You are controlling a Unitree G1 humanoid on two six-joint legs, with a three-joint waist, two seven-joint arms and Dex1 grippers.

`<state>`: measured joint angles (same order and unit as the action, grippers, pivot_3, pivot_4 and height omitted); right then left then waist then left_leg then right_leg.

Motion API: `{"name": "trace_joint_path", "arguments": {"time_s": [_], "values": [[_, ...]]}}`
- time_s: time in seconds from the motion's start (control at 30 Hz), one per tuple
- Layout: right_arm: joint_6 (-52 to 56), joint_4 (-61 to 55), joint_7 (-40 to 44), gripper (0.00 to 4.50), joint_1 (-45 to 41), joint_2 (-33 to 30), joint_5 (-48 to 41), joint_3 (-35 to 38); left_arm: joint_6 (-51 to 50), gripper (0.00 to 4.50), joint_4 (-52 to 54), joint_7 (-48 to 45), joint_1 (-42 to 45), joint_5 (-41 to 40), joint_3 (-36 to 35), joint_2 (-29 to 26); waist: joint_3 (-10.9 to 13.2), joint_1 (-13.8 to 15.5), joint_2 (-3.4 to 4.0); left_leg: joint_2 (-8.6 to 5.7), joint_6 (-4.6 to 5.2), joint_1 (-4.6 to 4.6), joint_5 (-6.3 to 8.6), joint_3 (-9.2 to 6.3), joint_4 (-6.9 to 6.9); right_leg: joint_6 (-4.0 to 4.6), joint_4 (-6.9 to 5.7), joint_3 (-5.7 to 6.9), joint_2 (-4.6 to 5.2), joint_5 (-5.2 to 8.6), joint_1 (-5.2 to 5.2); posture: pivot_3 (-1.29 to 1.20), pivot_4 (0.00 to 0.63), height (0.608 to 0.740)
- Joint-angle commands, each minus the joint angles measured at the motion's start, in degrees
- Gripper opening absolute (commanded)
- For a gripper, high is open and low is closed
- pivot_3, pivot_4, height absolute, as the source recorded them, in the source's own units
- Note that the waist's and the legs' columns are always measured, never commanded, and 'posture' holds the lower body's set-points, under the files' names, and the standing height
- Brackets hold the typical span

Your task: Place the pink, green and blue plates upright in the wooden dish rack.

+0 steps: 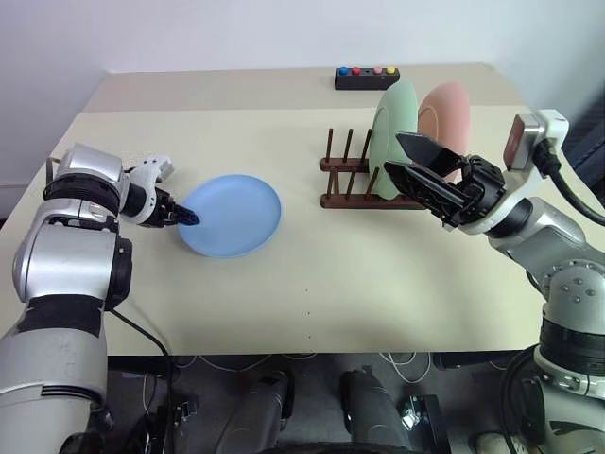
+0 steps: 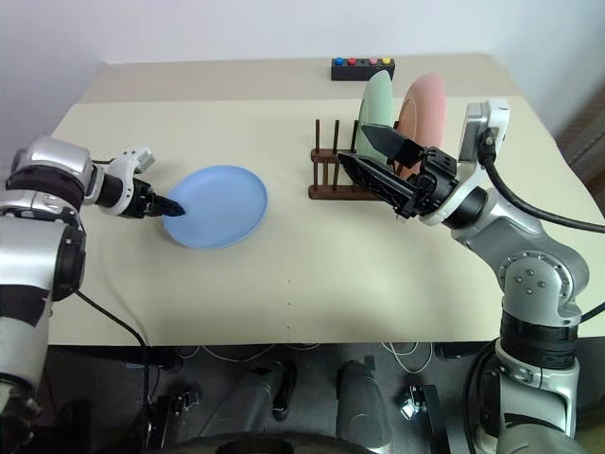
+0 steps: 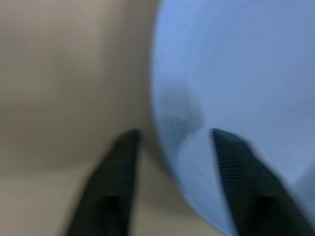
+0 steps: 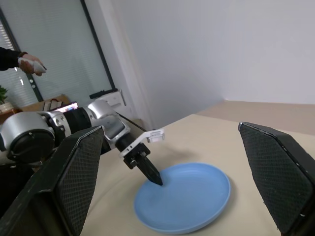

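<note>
Blue plate (image 1: 231,215), last one flat on the surface (image 1: 378,284), has its rim straddled by the closing left hand (image 1: 189,217); next, clamp and lift it toward the wooden dish rack (image 1: 346,180), while the right hand (image 1: 416,163) waits open.

Rack (image 1: 354,175) left slots free; green plate (image 1: 395,113), pink plate (image 1: 446,115) fill right.
</note>
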<state>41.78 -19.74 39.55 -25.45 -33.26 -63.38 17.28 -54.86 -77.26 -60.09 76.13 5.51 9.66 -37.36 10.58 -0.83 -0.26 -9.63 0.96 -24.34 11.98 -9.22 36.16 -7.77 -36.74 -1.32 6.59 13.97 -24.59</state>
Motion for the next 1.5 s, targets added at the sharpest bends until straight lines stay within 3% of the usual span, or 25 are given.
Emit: {"name": "trace_joint_path", "arguments": {"time_s": [0.03,0.2,0.4,0.7,0.83,0.93,1.1,1.23,1.5], "values": [[-0.85,-2.37,-0.36,4.5,0.06,-0.86,-0.65,1.44,-0.62,0.09,-0.18,2.09,-0.3,-0.79,-2.95,-0.51,-0.02,0.01,-0.03,0.0,0.0,0.0,0.0,0.0,0.03,0.0,-0.05,0.0,0.0,0.0,0.0,0.0,0.15,0.74],[-1.01,-2.57,-0.23,4.5,-0.04,-1.29,-0.26,1.14,-2.15,0.03,0.24,2.7,1.09,-2.19,-6.65,-1.05,-0.03,0.0,-0.06,0.0,0.0,0.04,0.0,0.01,0.05,0.0,-0.12,0.0,0.01,0.0,0.0,0.0,0.15,0.74],[-0.29,-2.81,0.79,4.5,-1.34,-2.82,-0.28,0.14,-4.96,0.03,2.2,6.97,3.99,-9.53,-17.3,-4.63,0.0,-0.14,-0.12,0.0,-0.03,0.02,-0.02,0.01,0.05,0.0,-0.21,0.0,0.02,0.0,-0.06,0.0,0.15,0.74],[-8.04,-4.11,6.01,4.5,-4.97,-5.67,17.2,-11.09,-1.83,0.03,12.0,14.34,2.2,-24.96,-36.09,-6.02,-0.01,-0.19,-0.17,0.0,-0.13,0.01,-0.07,0.03,0.06,0.0,-0.32,0.0,0.05,0.01,-0.13,0.0,0.15,0.74],[-22.2,-3.07,10.08,4.5,-10.39,-6.26,34.14,-19.97,-2.49,0.03,31.71,24.38,-5.78,-33.75,-45.61,2.95,-0.03,-0.22,-0.17,0.0,-0.29,0.0,-0.17,0.08,0.09,0.0,-0.38,-0.02,0.07,0.01,-0.19,0.0,0.15,0.74],[-34.05,-0.98,10.29,4.5,-15.01,-6.07,47.33,-25.59,-1.87,0.03,56.13,30.85,-13.39,-38.39,-45.22,14.02,-0.06,0.03,-0.27,0.01,-0.5,-0.06,-0.3,0.09,0.16,0.0,-0.42,-0.05,0.16,0.0,-0.18,0.0,0.15,0.74],[-51.2,6.51,5.45,4.5,-19.37,-6.66,69.41,-32.48,-3.27,0.03,76.14,41.99,-18.63,-43.28,-42.79,26.42,-0.06,-0.03,-0.84,0.02,-0.53,-0.1,-0.31,0.13,0.21,0.01,-0.37,-0.05,0.14,0.0,-0.19,0.0,0.15,0.74],[-57.15,10.92,2.62,4.5,-19.38,-7.68,78.69,-33.44,-4.2,0.03,82.82,48.14,-20.67,-46.57,-41.82,30.8,-0.06,-0.04,-0.83,0.02,-0.58,-0.02,-0.34,0.19,0.19,0.02,-0.43,-0.1,0.06,-0.01,-0.18,0.0,0.15,0.74],[-59.93,15.53,-2.13,4.5,-20.61,-7.66,85.11,-30.91,-7.84,0.03,88.99,53.63,-23.03,-50.76,-37.05,31.94,-0.06,0.22,-0.84,0.05,-0.61,0.0,-0.36,0.2,0.17,0.06,-0.39,-0.14,-0.04,-0.03,-0.16,0.0,0.15,0.74]]}}
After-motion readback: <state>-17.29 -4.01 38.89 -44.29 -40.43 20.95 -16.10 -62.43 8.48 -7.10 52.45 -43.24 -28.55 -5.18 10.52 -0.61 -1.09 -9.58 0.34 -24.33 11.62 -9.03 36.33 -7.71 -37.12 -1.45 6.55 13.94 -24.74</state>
